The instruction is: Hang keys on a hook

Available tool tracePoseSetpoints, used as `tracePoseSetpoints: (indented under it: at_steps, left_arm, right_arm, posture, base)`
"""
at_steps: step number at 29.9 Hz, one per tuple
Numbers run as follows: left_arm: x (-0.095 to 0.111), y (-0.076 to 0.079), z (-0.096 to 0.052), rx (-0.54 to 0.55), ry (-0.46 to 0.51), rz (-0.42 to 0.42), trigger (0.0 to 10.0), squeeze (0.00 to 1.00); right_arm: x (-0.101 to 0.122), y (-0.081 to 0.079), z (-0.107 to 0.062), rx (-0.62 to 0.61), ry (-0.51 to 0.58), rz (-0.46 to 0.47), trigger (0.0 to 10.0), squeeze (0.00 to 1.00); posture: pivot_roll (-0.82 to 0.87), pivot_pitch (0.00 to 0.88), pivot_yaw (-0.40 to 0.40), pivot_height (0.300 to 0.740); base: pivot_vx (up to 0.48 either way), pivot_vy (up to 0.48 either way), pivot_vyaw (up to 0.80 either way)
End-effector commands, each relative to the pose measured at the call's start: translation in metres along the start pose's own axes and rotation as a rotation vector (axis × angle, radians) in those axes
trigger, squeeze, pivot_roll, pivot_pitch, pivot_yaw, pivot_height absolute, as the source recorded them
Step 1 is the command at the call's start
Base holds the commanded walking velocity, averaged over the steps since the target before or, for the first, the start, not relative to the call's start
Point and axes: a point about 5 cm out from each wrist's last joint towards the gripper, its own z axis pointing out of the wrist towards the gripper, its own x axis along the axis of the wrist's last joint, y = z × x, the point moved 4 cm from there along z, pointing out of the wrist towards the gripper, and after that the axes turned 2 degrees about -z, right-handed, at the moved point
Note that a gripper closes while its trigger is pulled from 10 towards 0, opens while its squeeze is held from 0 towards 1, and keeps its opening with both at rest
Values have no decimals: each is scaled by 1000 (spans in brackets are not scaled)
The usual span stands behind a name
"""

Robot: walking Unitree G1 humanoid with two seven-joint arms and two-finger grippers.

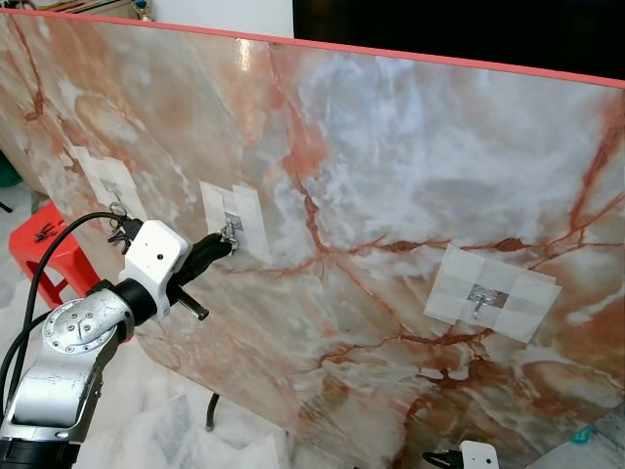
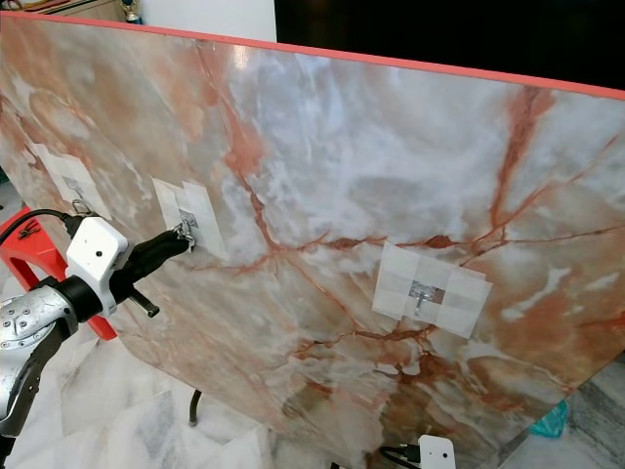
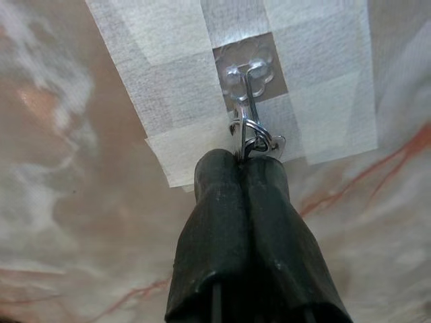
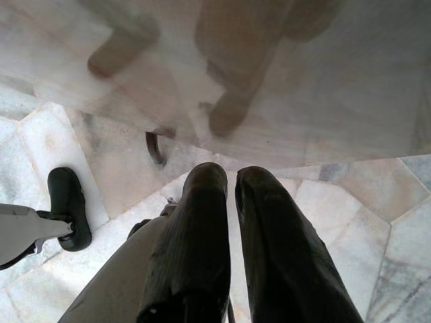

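holding key ring at taped hook

left gripper (image 3: 241,161) fingers pressed together on the key ring (image 3: 250,134), ring touching the middle hook (image 3: 246,73) on the marble board (image 1: 391,147). right gripper (image 4: 229,176) hangs low over the floor, fingers narrowly parted, holding nothing.

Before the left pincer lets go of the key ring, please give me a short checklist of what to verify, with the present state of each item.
1. Left pincer shut on the key ring: ok.
2. Ring at the middle hook: ok, it touches the hook's wire.
3. Ring fully threaded over the hook tip: cannot tell.
4. Tape holds the hook flat on the marble board: ok, no lifted edge seen.
5. Right pincer out of the way: ok, low, pointing at the floor.
6. Keys hanging free under the ring: cannot tell, hidden by the fingers.
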Motion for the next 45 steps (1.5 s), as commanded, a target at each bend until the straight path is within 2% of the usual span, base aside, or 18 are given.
tracePoseSetpoints:
  at_steps: [1, 5, 25, 45]
  left_arm:
    - [8, -1, 1, -5, 23, 8, 10000, 0]
    - [13, 2, 1, -19, 50, -3, 10000, 0]
    - [17, 0, -3, -29, 56, 7, 10000, 0]
    - [10, 6, -7, -83, 5, 22, 10000, 0]
  right_arm:
    - [0, -1, 0, 2, -4, -6, 10000, 0]
    - [0, -1, 0, 1, -3, -4, 10000, 0]
    - [0, -2, 0, 4, 0, -3, 10000, 0]
    - [0, -2, 0, 6, -2, -6, 10000, 0]
  posture:
    - [57, 12, 1, 740]
    - [57, 12, 2, 740]
    - [63, 11, 1, 740]
    - [65, 10, 1, 740]
  base:
    - [0, 0, 0]
    - [0, 0, 0]
    - [0, 0, 0]
    - [0, 0, 0]
